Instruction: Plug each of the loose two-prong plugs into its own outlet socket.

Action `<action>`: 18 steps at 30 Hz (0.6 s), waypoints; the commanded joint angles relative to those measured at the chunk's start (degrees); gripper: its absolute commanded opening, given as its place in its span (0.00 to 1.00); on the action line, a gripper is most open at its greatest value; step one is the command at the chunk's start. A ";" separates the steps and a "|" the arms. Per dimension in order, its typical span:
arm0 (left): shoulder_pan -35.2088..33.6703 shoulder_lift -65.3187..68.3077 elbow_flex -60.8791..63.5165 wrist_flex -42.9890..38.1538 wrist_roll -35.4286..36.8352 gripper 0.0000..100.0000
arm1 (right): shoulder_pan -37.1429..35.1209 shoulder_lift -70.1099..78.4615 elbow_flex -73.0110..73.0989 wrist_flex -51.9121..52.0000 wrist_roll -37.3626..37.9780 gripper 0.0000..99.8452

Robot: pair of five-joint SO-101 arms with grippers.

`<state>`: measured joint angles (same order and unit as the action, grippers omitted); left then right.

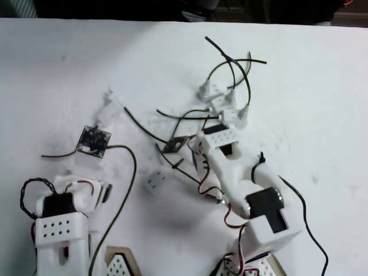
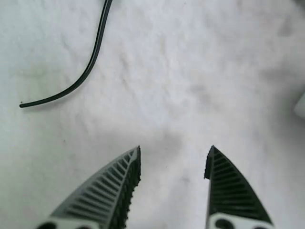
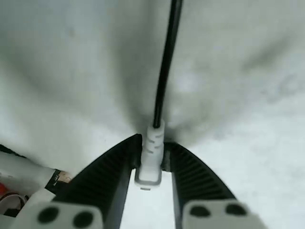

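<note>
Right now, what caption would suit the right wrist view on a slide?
Right gripper shut on a white plug, black cord trailing over the white table.

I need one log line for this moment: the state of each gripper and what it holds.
left gripper: open, above table | right gripper: shut on white plug | black cord: leads away from plug

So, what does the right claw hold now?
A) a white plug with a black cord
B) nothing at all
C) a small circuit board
A: the right wrist view shows the right claw shut on the white plug, with its black cord leading away.
</note>
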<state>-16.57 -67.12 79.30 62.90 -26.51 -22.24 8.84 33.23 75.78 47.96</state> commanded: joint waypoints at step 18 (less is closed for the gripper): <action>0.04 -1.01 -0.26 -0.79 -0.44 0.23 | -6.37 1.71 -2.81 4.26 0.09 0.02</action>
<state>-16.57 -67.12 79.30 62.90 -26.51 -25.32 11.38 30.95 77.71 47.96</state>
